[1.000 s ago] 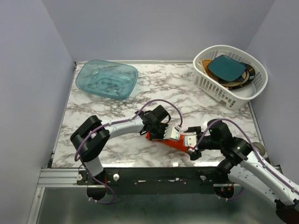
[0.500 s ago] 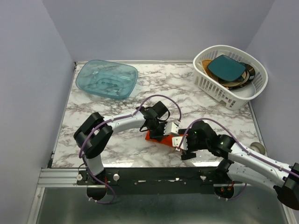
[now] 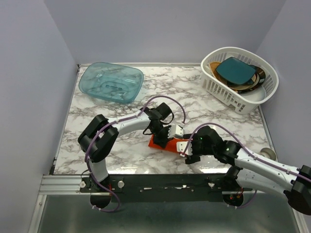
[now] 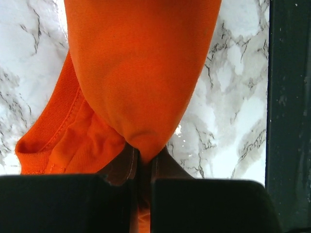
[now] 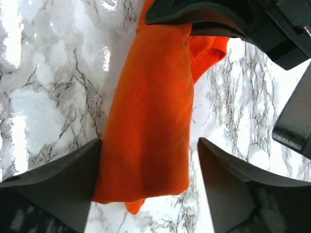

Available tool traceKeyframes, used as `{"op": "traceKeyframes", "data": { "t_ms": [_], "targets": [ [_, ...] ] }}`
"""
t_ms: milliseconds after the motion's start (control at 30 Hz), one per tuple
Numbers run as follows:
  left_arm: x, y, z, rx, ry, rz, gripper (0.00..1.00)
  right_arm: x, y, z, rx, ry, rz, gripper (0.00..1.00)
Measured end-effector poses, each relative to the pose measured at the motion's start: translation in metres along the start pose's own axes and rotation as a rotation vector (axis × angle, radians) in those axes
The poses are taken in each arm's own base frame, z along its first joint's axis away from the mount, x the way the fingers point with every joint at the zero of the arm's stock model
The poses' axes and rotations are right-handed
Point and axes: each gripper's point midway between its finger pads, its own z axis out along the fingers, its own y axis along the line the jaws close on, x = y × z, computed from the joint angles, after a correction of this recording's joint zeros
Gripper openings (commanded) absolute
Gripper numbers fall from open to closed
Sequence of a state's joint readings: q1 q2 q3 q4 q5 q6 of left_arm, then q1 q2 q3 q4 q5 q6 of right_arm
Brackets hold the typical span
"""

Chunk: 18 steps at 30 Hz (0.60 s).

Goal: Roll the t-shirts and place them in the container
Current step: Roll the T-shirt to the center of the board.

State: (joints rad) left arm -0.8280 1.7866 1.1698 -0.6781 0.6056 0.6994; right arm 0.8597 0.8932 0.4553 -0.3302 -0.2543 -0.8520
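The orange-red t-shirt [image 3: 162,143] lies as a narrow roll on the marble table near its front edge. My left gripper [image 3: 168,134] is shut on one end of it. In the left wrist view the fabric [image 4: 141,73] is pinched between the two fingers [image 4: 167,167]. My right gripper [image 3: 186,149] is open at the roll's other end. In the right wrist view the roll [image 5: 150,121] lies between the spread fingers [image 5: 233,184]. The left finger touches the cloth and the right one stands apart. The left gripper [image 5: 218,19] shows at the top of that view.
A translucent teal tub [image 3: 111,81] sits at the back left. A white basket [image 3: 240,77] with dishes stands at the back right. The table's dark front edge [image 4: 289,111] runs close beside the roll.
My right arm has swung left and its open gripper has come over the roll's end. My left gripper with the shirt has barely moved.
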Motion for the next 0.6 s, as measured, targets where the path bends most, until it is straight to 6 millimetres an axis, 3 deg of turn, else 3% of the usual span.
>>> {"op": "traceKeyframes", "data": {
  "t_ms": [133,200,333,367,433,600],
  "targets": [
    [0.005,-0.003,-0.003,0.02,0.001,-0.036,0.12,-0.001,-0.002,0.006,0.001,-0.003,-0.009,0.57],
    [0.003,-0.002,-0.005,0.021,-0.007,-0.048,0.12,0.002,0.008,0.012,-0.045,0.006,-0.019,0.52],
    [0.002,-0.006,-0.005,0.047,-0.016,-0.082,0.14,0.011,0.026,0.02,-0.126,0.029,-0.031,0.2],
    [0.003,-0.008,-0.006,0.059,-0.019,-0.093,0.14,0.011,0.026,0.02,-0.128,0.029,-0.031,0.15],
    [0.004,-0.012,-0.009,0.085,-0.028,-0.118,0.15,0.008,0.028,0.02,-0.141,0.017,-0.03,0.1],
    [0.002,-0.021,-0.02,0.176,-0.041,-0.191,0.17,-0.001,0.028,0.014,-0.183,-0.006,0.007,0.07]
  ]
}}
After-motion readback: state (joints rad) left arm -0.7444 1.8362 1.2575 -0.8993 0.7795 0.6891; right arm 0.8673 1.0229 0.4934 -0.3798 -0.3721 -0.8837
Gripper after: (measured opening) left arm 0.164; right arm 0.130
